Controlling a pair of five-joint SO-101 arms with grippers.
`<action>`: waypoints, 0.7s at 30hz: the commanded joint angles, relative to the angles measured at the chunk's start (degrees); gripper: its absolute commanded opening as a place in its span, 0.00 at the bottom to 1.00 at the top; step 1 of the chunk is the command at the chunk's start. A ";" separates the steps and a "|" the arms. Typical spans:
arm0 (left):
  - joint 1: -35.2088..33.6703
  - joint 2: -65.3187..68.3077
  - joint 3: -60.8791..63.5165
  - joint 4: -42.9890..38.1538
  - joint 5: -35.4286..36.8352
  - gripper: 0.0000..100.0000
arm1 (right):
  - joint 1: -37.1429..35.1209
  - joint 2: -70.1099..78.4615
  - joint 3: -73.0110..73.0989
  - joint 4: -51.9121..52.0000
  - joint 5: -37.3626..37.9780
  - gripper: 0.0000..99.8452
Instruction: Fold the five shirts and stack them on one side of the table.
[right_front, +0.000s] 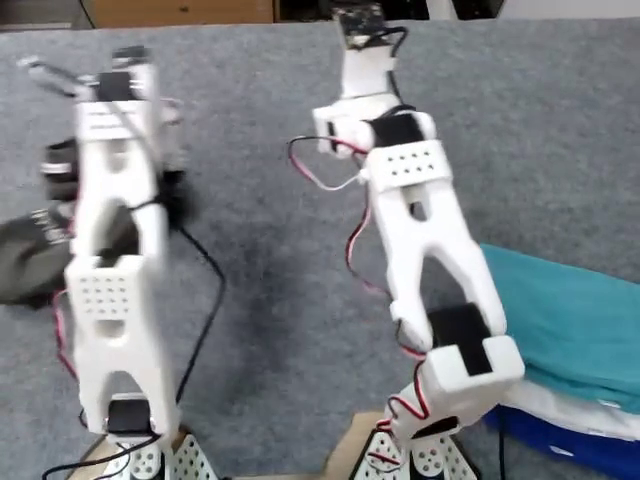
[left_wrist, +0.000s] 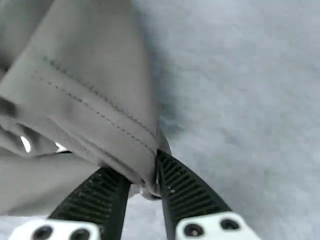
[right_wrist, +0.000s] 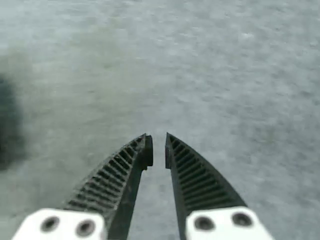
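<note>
Closest in, the left gripper (left_wrist: 150, 172) is clamped on the double-stitched hem of a dark shirt (left_wrist: 90, 100), and the cloth bunches loosely behind it. Grey felt covers the table (right_front: 560, 130). At its right edge lies a stack: a teal shirt (right_front: 570, 320) on a white one (right_front: 560, 400) on a blue one (right_front: 570, 440). The dark shirt sits crumpled at the table's left edge. The right gripper (right_wrist: 159, 150) hangs over bare felt, its jaws a narrow slit apart and holding nothing. The fabric looks light, limp and prone to sagging, so a hem or seam probably gives the surest pinch, ideally at two corners.
</note>
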 joint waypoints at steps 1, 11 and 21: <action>8.70 -5.41 -0.53 -0.79 3.78 0.02 | 4.53 0.75 -3.21 -1.85 0.88 0.06; 12.22 -6.02 0.62 0.79 6.95 0.24 | 7.96 1.10 -4.09 -1.67 0.97 0.14; -8.79 -22.81 2.29 0.62 5.45 0.31 | -7.25 1.45 -10.24 -1.67 0.88 0.31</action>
